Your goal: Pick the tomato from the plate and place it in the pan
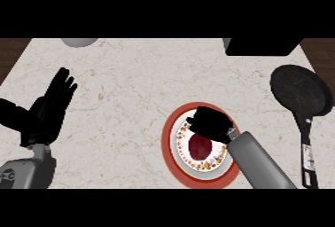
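I am looking down at a pale marbled surface (131, 88) with dark wood showing at the far left and far right corners. A grey rounded object (79, 41) is sitting at the far edge on the left, and a black boxy object (262, 46) is sitting at the far edge on the right.

Step in hand: pick-up. I am holding the right robot hand (211, 123) over the far part of the plate (171, 146), a white plate with a red rim and a patterned border, near the middle of the scene. The tomato (201, 146) is lying on the plate, dark red, just on the near side of that robot hand and seemingly under its palm. I cannot tell how far its fingers are spread, or whether they are touching the tomato; nothing is showing as lifted.

The left robot hand (52, 104) is resting at the left of the scene, fingers straight and pointing away, holding nothing.

The pan (300, 91) is lying to the right of the plate, black, its handle (306, 150) running toward the near edge.

Next move, in my judgement: close the fingers round the tomato, lift it off the plate, carry it right and farther away, then release it over the pan.

Labels: no writing is readable. A pale mark on the pan handle and another on the left forearm are too small to make out.
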You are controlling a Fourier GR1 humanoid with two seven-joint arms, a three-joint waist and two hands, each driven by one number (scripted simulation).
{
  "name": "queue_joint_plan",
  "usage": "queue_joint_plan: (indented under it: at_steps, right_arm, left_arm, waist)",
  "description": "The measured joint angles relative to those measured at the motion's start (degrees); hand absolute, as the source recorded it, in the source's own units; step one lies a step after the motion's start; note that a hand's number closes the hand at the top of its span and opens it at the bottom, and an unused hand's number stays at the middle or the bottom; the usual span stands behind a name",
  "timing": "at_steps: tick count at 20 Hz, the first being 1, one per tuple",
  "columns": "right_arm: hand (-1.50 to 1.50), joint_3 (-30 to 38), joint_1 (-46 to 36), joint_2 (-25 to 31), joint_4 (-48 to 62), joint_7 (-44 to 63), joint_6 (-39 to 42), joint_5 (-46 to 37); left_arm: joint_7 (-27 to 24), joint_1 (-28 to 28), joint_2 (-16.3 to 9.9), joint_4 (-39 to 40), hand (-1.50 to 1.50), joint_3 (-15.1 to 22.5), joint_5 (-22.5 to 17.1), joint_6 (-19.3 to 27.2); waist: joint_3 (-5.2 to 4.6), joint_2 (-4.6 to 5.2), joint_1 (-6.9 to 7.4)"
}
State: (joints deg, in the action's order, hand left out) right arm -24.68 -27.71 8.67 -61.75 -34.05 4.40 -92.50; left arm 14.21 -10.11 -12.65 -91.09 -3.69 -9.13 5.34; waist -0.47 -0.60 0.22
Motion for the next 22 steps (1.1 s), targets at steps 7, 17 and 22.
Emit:
queue_joint_plan:
  at_steps: [7, 17, 22]
  right_arm:
    - [1.5, 2.8, 0.0, -1.0, 0.6, -3.5, -2.3, 1.6]
    - [1.5, 28.0, -0.9, -6.8, 0.1, 32.5, 4.2, 9.1]
    - [1.5, 29.3, -7.1, -8.1, -5.7, 51.4, 2.0, 6.1]
  left_arm:
    - [-1.5, 0.3, 1.4, 1.0, 0.0, 0.2, 1.4, 0.1]
    - [-1.6, 1.4, 0.8, 0.8, 0.0, -1.1, 0.9, 0.1]
    - [-0.8, 0.4, 0.7, 0.9, 0.0, -0.7, 0.9, -0.2]
  waist:
    - [-0.05, -0.02, -0.13]
    - [0.27, 0.2, -2.23]
    - [0.36, 0.18, -0.89]
